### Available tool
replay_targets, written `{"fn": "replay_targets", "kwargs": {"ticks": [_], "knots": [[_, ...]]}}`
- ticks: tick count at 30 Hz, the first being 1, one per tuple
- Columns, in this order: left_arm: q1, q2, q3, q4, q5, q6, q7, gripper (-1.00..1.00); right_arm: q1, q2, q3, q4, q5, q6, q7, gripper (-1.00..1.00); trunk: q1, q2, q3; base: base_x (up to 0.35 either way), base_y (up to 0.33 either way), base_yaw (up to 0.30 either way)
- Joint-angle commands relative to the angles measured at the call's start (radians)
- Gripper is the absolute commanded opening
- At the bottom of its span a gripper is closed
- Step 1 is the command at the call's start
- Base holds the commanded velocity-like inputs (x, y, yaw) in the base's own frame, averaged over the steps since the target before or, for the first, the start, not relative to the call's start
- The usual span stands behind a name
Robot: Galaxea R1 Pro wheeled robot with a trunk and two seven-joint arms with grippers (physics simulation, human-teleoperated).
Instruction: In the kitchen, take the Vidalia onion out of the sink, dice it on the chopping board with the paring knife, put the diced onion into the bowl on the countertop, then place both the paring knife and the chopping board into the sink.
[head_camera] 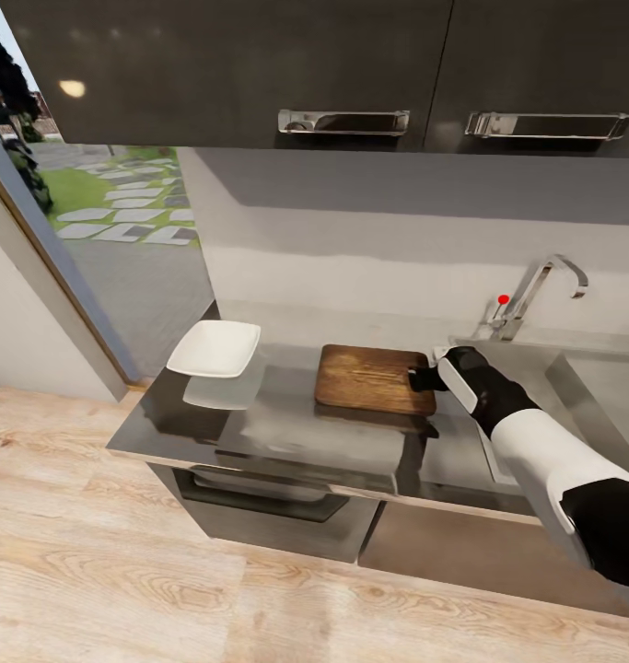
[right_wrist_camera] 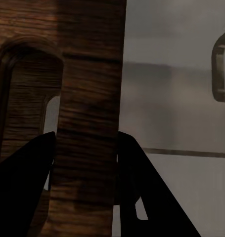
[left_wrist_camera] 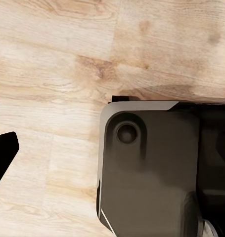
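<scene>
The dark brown chopping board (head_camera: 365, 376) lies on the grey countertop (head_camera: 296, 433), its slot handle toward the sink (head_camera: 609, 387). My right gripper (head_camera: 425, 378) is at that end. In the right wrist view the right gripper (right_wrist_camera: 86, 138) is shut on the chopping board (right_wrist_camera: 87, 74), one finger in the slot and the other outside the edge. The white bowl (head_camera: 215, 348) sits at the counter's left end. One black fingertip (left_wrist_camera: 3, 153) of my left gripper hangs over the wooden floor. The Vidalia onion and the paring knife are out of view.
The chrome tap (head_camera: 540, 285) with its red knob (head_camera: 504, 299) rises behind the sink. Dark upper cabinets with metal handles (head_camera: 343, 122) hang overhead. A glass opening (head_camera: 121, 203) stands left of the counter. My dark base (left_wrist_camera: 152, 168) rests on the wood floor (head_camera: 121, 571).
</scene>
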Motion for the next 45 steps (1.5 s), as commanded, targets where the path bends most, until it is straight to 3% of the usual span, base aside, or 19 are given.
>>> {"fn": "replay_targets", "kwargs": {"ticks": [1, 45], "knots": [[0.000, 0.000, 0.000, -0.001, 0.004, -0.001, 0.000, 1.00, -0.001, -0.002, 0.008, -0.001, -0.012, 0.003, -0.009, -1.00, 0.001, -0.002, -0.002, 0.000, 0.000, 0.000], [0.000, 0.000, 0.000, -0.002, 0.004, -0.001, 0.000, 1.00, -0.001, 0.000, -0.006, -0.001, -0.018, 0.001, -0.008, -1.00, 0.001, -0.002, -0.017, 0.000, 0.000, 0.000]]}}
